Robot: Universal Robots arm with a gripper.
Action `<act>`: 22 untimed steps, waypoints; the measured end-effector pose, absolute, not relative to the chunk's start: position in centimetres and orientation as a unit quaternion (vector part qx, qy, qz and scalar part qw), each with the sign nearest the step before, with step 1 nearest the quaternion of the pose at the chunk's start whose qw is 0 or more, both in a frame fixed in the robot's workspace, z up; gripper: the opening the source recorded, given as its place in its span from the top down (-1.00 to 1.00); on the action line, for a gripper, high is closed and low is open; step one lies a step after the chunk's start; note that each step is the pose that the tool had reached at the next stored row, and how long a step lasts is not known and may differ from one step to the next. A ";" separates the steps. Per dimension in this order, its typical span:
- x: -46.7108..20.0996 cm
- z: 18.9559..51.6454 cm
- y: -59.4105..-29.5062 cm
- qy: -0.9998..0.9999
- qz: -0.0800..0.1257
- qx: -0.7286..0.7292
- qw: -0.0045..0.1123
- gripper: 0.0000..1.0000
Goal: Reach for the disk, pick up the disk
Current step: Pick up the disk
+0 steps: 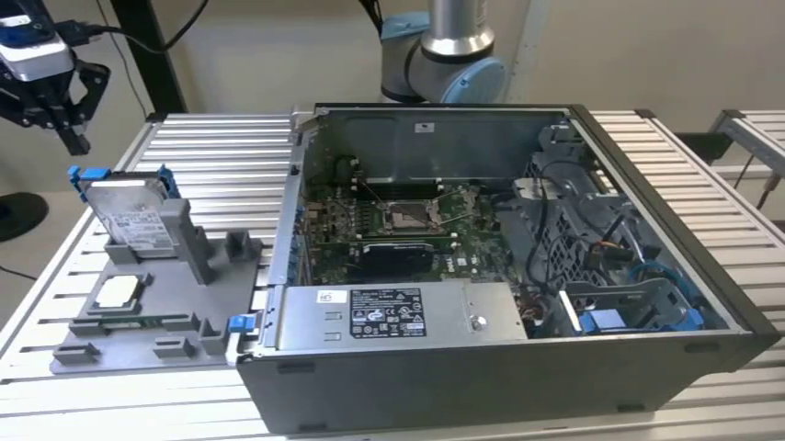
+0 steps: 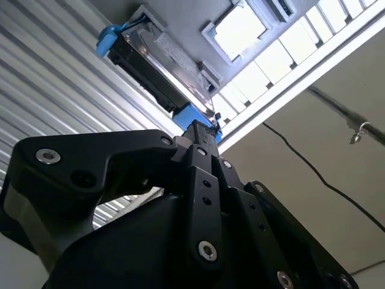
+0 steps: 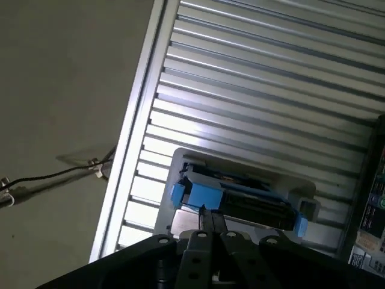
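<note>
The disk [image 1: 127,213] is a silver-grey hard drive in a blue carrier frame. It stands upright in a slot of the grey fixture [image 1: 184,276] at the exterior view's left. My black gripper [image 1: 76,142] hangs above the disk's upper left corner, clear of it, with its fingers pressed together and nothing between them. In both wrist views the joined fingertips [image 2: 195,129] [image 3: 207,217] point at one blue end of the disk [image 2: 159,63] [image 3: 246,195], seen edge-on with a gap still between them.
A small square silver chip [image 1: 119,292] lies in the fixture in front of the disk. An open computer case [image 1: 687,276] with a labelled power-supply box [image 1: 392,314] fills the slatted aluminium table's [image 1: 233,156] middle and right. The arm's base [image 1: 442,55] stands behind it.
</note>
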State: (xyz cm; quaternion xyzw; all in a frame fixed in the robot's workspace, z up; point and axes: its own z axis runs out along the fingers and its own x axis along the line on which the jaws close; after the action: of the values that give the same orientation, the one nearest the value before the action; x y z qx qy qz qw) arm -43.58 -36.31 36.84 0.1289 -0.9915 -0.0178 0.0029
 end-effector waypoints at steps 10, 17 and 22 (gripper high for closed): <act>-43.6 36.8 -36.3 -0.976 -0.017 0.219 0.004 1.00; -43.6 36.8 -36.3 -0.960 -0.017 0.279 0.006 1.00; -43.6 36.8 -36.3 -0.947 -0.016 0.320 0.006 1.00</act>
State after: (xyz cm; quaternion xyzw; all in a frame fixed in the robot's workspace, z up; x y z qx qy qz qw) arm -43.62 -36.31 36.83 0.3204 -0.9471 -0.0162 0.0063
